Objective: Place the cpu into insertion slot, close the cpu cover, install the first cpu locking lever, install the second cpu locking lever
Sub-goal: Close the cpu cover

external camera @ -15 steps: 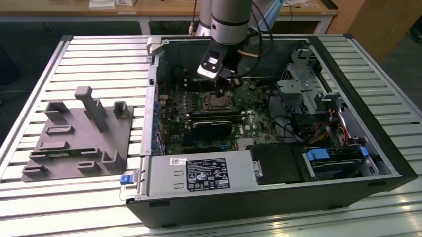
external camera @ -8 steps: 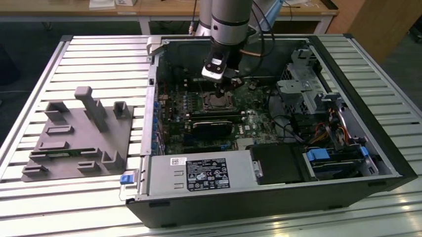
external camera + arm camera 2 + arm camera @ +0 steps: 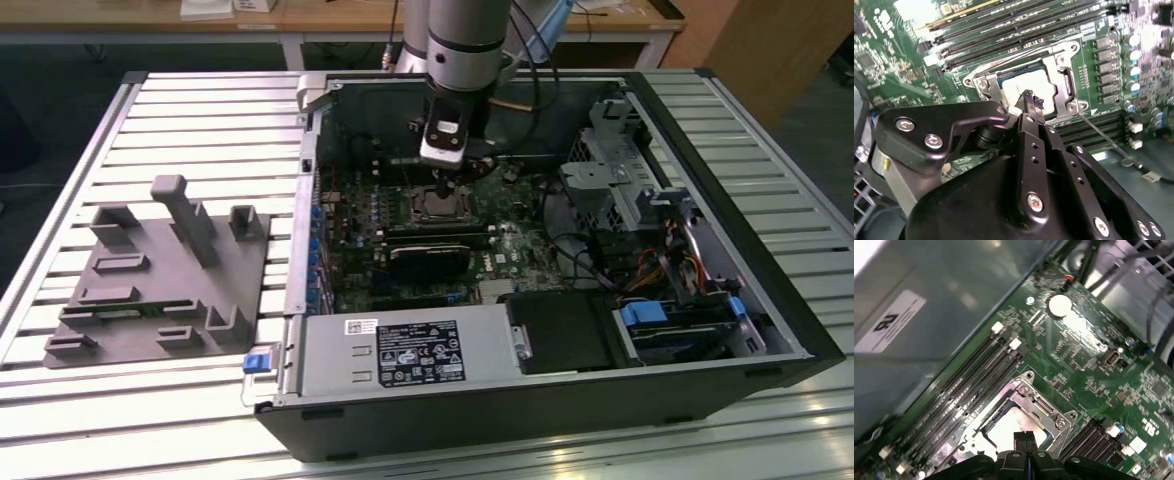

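The cpu (image 3: 1024, 86) lies flat in the insertion slot (image 3: 438, 205) on the green motherboard, its pale face showing through the window of the cpu cover (image 3: 1056, 67). The silvery cover frame (image 3: 1040, 401) lies down around the chip. My gripper (image 3: 1033, 101) hangs just over the slot's edge with its black fingertips pressed together and nothing between them; it also appears as the gripper (image 3: 1025, 439) and, from outside, the gripper (image 3: 447, 172). A thin metal locking lever (image 3: 1100, 134) sticks out sideways from one corner of the slot, unlatched.
Long black memory slots (image 3: 1019, 30) run beside the slot. A black graphics card (image 3: 430, 258), the power supply (image 3: 400, 352) and a drive cage (image 3: 607, 175) crowd the open case. A grey fixture block (image 3: 147, 285) stands on the slatted table at the exterior view's left.
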Robot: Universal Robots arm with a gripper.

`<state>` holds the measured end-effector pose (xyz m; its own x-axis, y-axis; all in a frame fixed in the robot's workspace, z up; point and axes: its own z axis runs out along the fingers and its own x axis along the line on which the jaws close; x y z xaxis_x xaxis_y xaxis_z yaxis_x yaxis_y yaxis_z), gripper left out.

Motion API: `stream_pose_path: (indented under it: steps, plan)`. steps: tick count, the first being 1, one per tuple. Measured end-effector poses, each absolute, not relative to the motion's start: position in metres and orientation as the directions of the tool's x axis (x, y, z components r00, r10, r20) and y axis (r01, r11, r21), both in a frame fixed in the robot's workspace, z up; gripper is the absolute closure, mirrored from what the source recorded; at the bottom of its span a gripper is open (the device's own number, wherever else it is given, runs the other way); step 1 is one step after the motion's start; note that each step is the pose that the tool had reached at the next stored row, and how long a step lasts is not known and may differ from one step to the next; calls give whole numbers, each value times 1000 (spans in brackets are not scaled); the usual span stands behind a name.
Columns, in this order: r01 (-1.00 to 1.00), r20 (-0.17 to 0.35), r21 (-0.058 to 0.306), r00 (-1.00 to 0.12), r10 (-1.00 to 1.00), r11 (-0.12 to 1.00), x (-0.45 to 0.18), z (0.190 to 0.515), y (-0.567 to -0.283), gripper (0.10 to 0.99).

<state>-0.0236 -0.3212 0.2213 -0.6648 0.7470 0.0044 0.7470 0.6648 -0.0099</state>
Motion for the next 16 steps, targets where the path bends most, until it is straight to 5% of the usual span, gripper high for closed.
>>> stream_pose_path:
  steps: [16]
  plan:
    - [551,6,0,-835,551,835,-24,221,-321,980]
